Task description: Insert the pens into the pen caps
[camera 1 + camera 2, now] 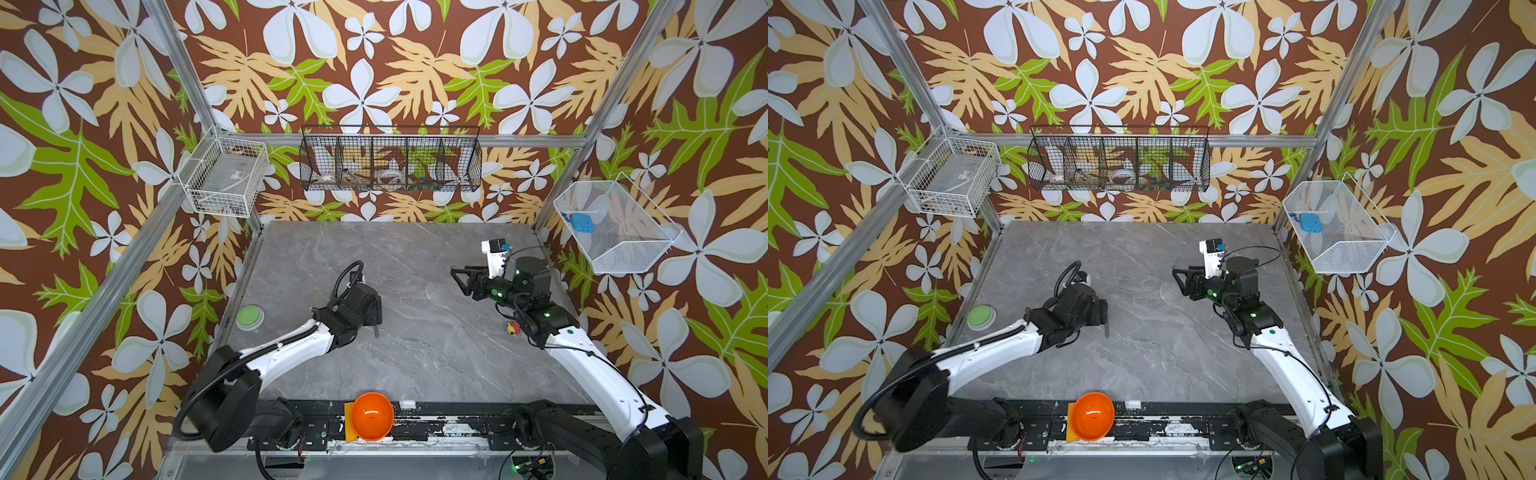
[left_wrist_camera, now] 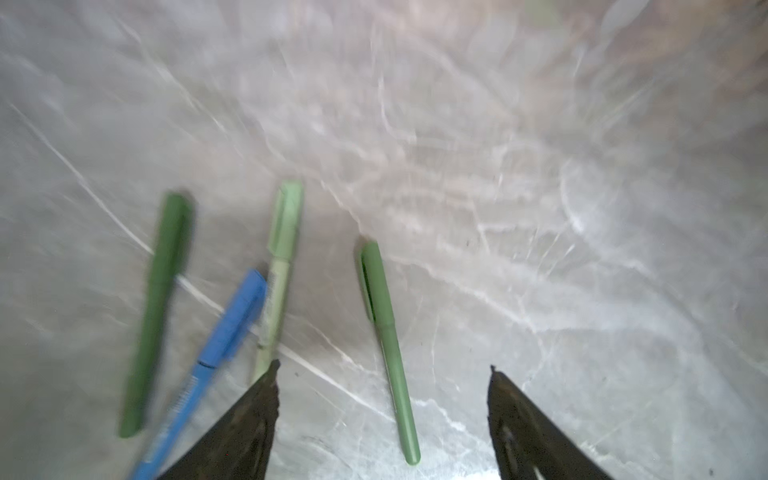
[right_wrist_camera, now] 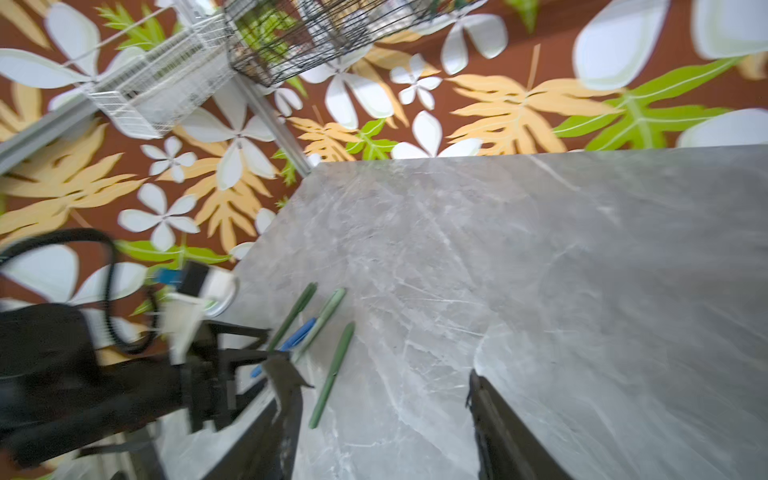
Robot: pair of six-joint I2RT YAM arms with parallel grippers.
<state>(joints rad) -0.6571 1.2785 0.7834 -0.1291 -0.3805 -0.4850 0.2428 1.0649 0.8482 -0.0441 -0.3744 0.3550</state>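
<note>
Four pens lie side by side on the grey marble table, each with a pen cap on its far end. In the left wrist view they are a dark green pen (image 2: 160, 307), a blue pen (image 2: 216, 357), a pale green pen (image 2: 278, 274) and a green pen (image 2: 386, 345) with a clipped cap (image 2: 374, 282). My left gripper (image 2: 382, 370) hangs open just above them; the green pen lies on the table below its fingers. In both top views the left gripper (image 1: 376, 316) hides most of the pens. My right gripper (image 1: 457, 278) is open and empty, off to the right, apart from the pens (image 3: 332, 374).
An orange bowl (image 1: 371, 415) stands at the front edge. A green button (image 1: 250, 317) is at the table's left edge and a red-and-yellow knob (image 1: 513, 327) sits beside the right arm. Wire baskets (image 1: 390, 160) hang on the walls.
</note>
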